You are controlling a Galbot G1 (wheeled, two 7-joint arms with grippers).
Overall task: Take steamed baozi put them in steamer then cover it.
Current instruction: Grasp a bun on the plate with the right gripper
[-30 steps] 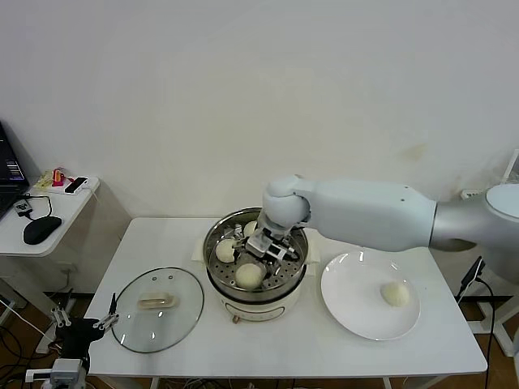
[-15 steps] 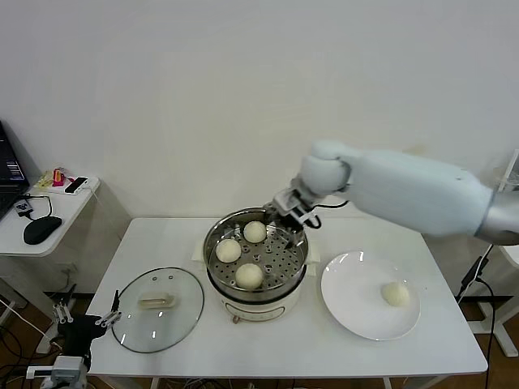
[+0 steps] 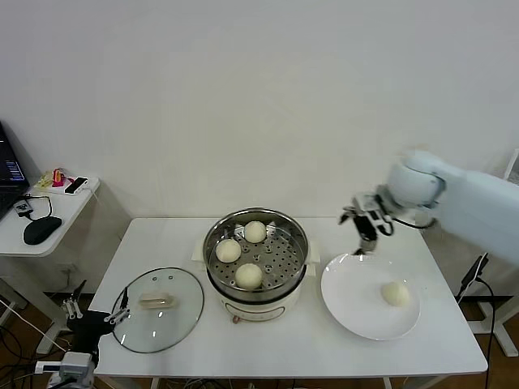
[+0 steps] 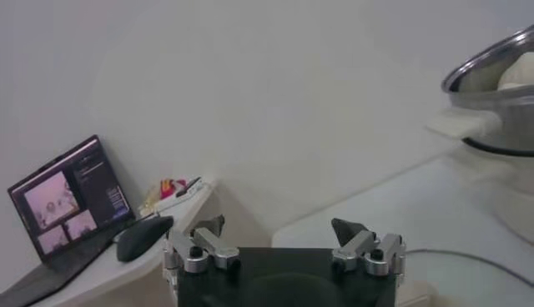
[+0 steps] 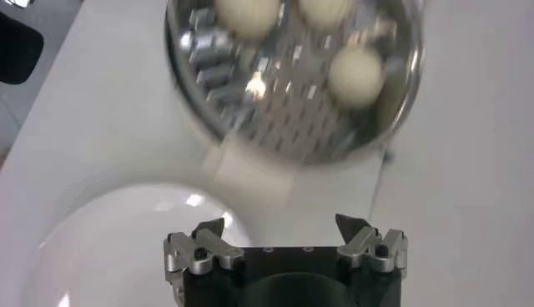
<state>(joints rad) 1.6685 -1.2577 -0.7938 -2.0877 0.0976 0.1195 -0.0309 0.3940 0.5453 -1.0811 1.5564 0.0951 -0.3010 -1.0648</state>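
I can't read any text, label, brand or number anywhere here. The laptop screen (image 4: 71,204) on the side desk at far left shows bright picture panels and lines that may be writing, but they are too small for me to make out.

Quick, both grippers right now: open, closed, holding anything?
Left gripper: open, empty, held well above the table's left edge near the cover.
Right gripper: open, empty, above the far rim of the plate.
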